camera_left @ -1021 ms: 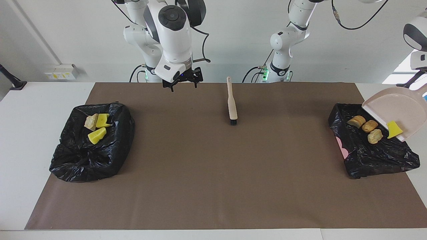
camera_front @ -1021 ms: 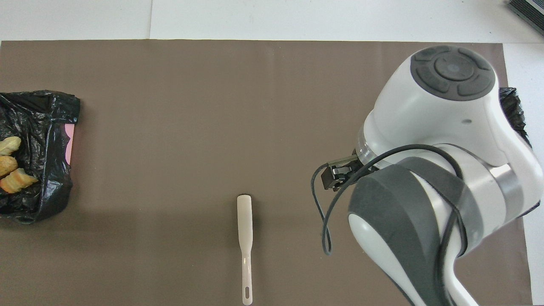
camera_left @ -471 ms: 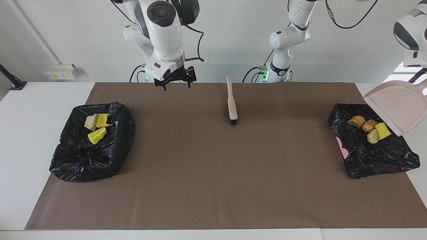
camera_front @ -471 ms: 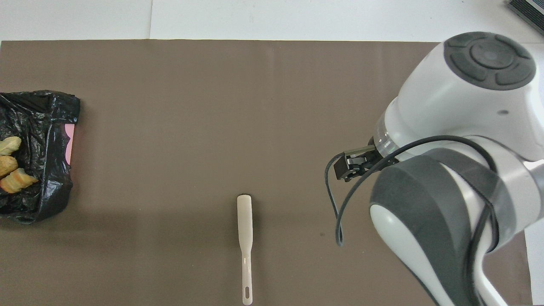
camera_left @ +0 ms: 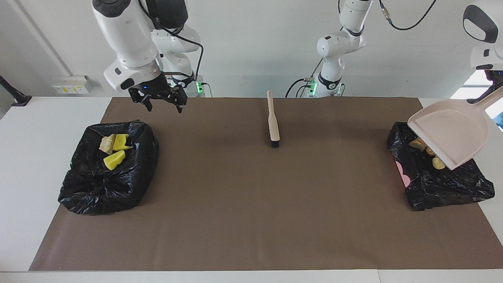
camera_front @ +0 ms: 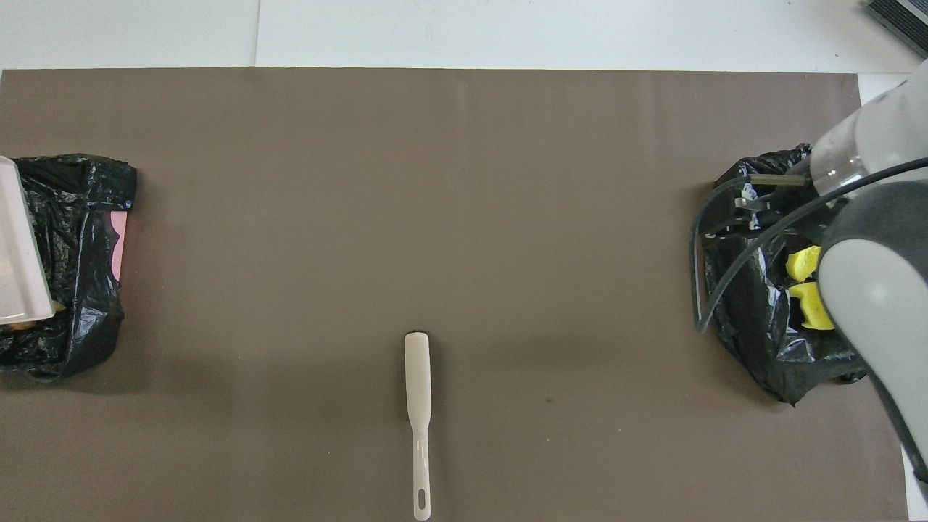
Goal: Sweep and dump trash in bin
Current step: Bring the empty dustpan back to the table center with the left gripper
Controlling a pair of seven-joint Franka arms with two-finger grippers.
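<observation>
Facing view: dustpan point(camera_left: 448, 131) emptied, last yellow scrap now in bin point(camera_left: 440, 181); left hand point(camera_left: 496, 80) clamped on dustpan handle. Right hand point(camera_left: 159, 100) open, swung above other bin point(camera_left: 106, 173). Brush point(camera_left: 272, 124) idle on counter point(camera_left: 251, 220). Dumping looks done.

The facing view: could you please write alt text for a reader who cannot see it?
The left gripper holds a beige dustpan tilted over a black bin containing scraps; the right gripper hangs open over another black bin, and a brush lies on the brown mat.

- Brown mat point(camera_left: 251, 204): covers the table centre.
- Brush point(camera_left: 272, 124): lies flat on the mat, mid-width, bristles pointing away from the robots.
</observation>
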